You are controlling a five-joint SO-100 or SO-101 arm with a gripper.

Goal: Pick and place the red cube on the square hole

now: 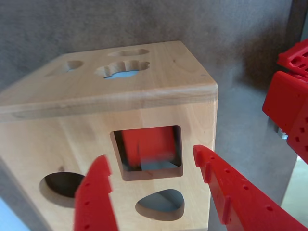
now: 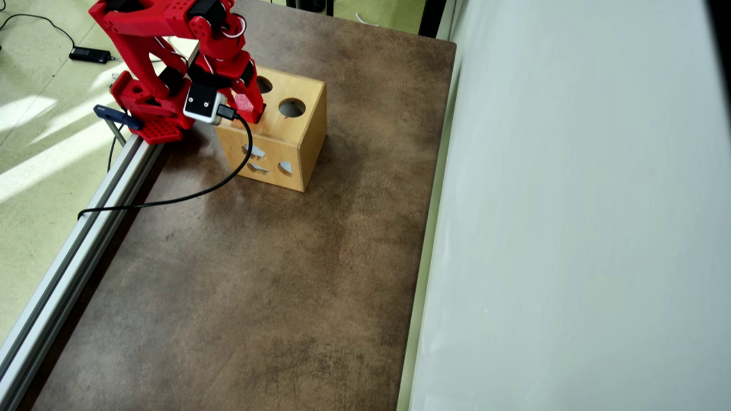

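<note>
The red jaws (image 1: 151,166) are close to the camera, spread wide and holding nothing. Between them the red cube (image 1: 147,143) sits inside the square hole (image 1: 148,171) of the wooden box (image 1: 159,91). The drop looks done. Next, the arm should lift straight away.

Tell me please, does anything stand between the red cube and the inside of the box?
Nothing visible does. In the wrist view the red cube already sits inside the square hole, and the open gripper is clear of it.
</note>
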